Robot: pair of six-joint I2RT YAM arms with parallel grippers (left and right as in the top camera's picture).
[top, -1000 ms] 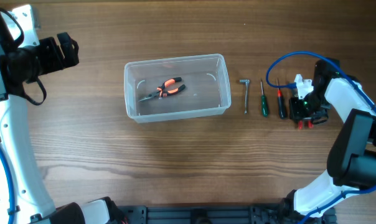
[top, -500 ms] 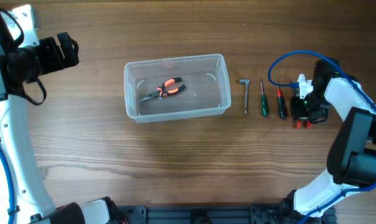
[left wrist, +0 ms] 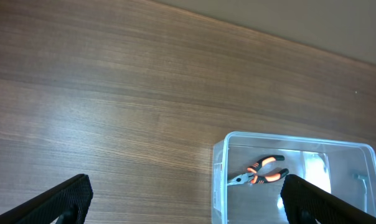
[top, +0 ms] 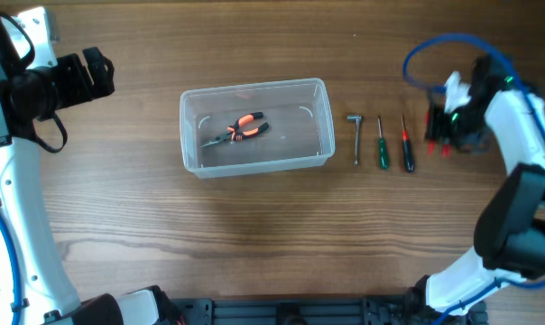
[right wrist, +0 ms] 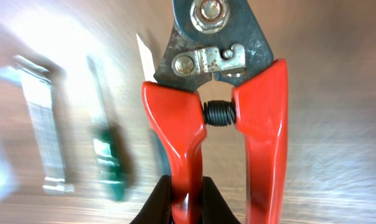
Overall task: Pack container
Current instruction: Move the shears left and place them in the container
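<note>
Wooden bench (top: 254, 235): is carrying a tub and a short row of hand tools.
Container (top: 254, 88): is sitting open-topped near the middle of the overhead view, its long sides running from 9 to 3 o'clock.
Orange-handled pliers (top: 239, 130): are lying flat inside the container, left of its middle, with the nose pointing toward 8 o'clock.
Grey metal tool (top: 356, 140): is lying just outside the container's 3 o'clock wall, its shaft running from 12 to 6 o'clock and its cross-head at the 12 o'clock end.
Green-handled screwdriver (top: 381, 149): is lying just beside the grey tool at its 3 o'clock, parallel to it, handle toward 6 o'clock.
Red-and-black screwdriver (top: 406, 149): is lying next in the row at 3 o'clock, also parallel, apart from its neighbour.
Right gripper (right wrist: 182, 200): is hanging at 3 o'clock of the row, near the last screwdriver but not touching it, and is pinching the red-handled cutters (right wrist: 263, 124). In the blurred wrist view its black fingers (right wrist: 155, 200) are pressing on one red handle, with a spring showing between the two handles.
Left gripper (top: 99, 76): is hovering well apart from the container, at about its 10 o'clock, with its fingers (left wrist: 62, 198) spread wide and nothing between them.
</note>
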